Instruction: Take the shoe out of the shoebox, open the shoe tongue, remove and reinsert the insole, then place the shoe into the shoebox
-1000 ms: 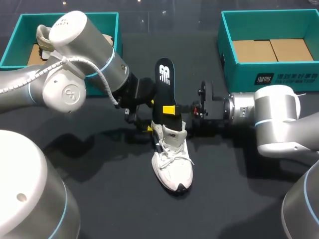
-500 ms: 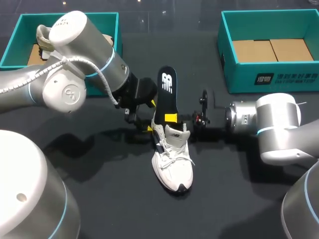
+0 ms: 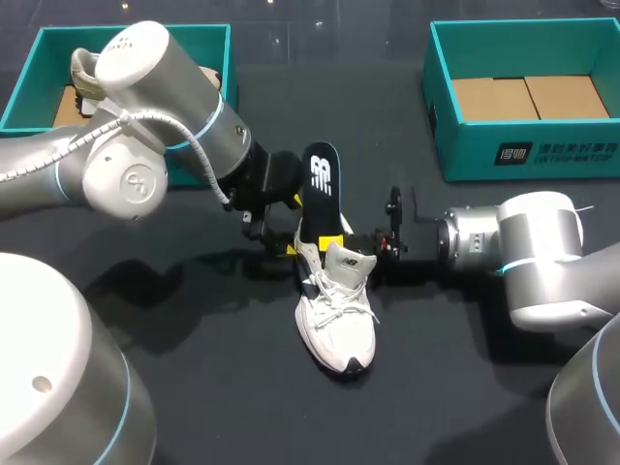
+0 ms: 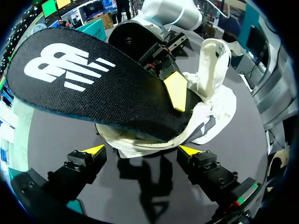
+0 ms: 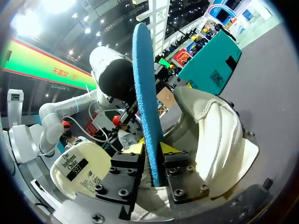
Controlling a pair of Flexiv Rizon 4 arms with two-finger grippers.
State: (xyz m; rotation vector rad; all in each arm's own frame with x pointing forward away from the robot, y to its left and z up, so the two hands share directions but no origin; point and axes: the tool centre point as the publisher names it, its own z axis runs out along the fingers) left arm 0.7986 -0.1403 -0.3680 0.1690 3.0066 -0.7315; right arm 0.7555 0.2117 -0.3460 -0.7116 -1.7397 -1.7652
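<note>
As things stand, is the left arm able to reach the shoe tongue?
Probably not directly. The left claw is shut on the heel of the shoe, and the insole, held by the right claw, stands between it and the tongue.

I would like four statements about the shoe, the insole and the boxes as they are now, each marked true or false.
1. The right gripper is shut on the insole. True.
2. The shoe lies inside the right shoebox. False: it stands on the table, between the two boxes.
3. The insole is fully inside the shoe. False: only its lower end is at the shoe's opening; most of it sticks out.
4. The right shoebox holds no shoe. True.
</note>
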